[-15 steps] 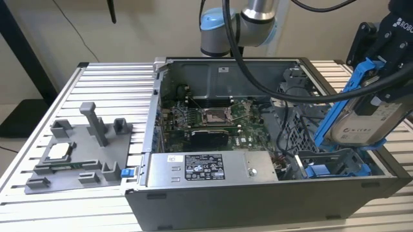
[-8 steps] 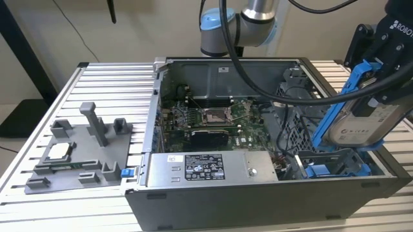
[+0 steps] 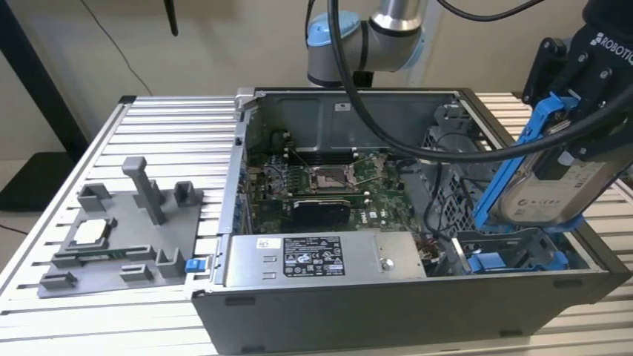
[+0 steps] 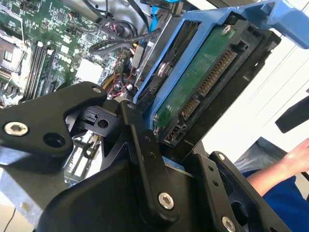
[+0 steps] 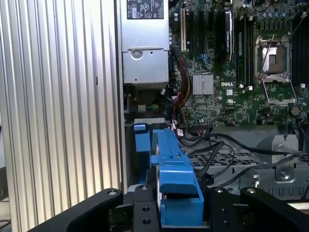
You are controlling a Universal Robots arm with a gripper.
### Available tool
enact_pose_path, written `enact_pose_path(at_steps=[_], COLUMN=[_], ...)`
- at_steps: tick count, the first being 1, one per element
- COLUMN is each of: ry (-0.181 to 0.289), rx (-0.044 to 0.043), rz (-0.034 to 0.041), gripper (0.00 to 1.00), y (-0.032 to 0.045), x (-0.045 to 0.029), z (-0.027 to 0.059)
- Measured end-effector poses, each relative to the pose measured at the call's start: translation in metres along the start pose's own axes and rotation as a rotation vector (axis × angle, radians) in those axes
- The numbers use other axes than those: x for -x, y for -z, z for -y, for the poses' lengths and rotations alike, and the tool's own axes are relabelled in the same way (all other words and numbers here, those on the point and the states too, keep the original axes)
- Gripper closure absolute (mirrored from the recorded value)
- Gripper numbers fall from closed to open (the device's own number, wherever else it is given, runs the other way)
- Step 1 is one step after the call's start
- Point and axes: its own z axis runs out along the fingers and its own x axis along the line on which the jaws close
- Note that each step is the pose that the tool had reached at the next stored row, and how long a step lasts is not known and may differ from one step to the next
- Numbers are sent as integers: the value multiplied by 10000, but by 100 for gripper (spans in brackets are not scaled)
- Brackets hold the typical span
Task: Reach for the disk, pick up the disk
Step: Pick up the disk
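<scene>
- The disk (image 3: pixel 556 194), a silver drive with a white label in a thin blue bracket, hangs tilted in the air over the corner of the open computer case (image 3: pixel 396 311) at the exterior view's right, lifted clear of the blue drive bay (image 3: pixel 509 259) below it.
- In the second wrist view the disk (image 4: pixel 203 82) shows its green circuit-board underside and connector edge, with the blue bracket running along its sides.
- In the first wrist view the bracket's blue end (image 5: pixel 176 186) stands between the black fingers.
- The pincer (image 3: pixel 583 126) is closed on the disk, gripping it at the upper end by the bracket; its black body sits at the top of the exterior view's right.
- Inside the case lie the green motherboard (image 3: pixel 327 185) with its processor socket, a silver power supply (image 3: pixel 327 256) with a white label along the near wall, and loose black cables (image 3: pixel 445 152) looping towards the arm.
- The case rests on a ribbed aluminium worktop (image 3: pixel 148 133).
- At the exterior view's left, close beside the case, a grey plastic fixture (image 3: pixel 124 237) with upright posts sits on the worktop.
- In the second wrist view a person's hand (image 4: pixel 294 157) and blue sleeve (image 4: pixel 280 191) appear beyond the disk.
</scene>
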Motion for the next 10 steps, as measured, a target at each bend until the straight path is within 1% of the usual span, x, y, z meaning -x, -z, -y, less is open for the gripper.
enact_pose_path(at_steps=[4, 10], ry=[148, 159], rx=[4, 5], rz=[-1, -1], gripper=[100, 100], y=[0, 0], x=[-1, -4], z=[-2, -6])
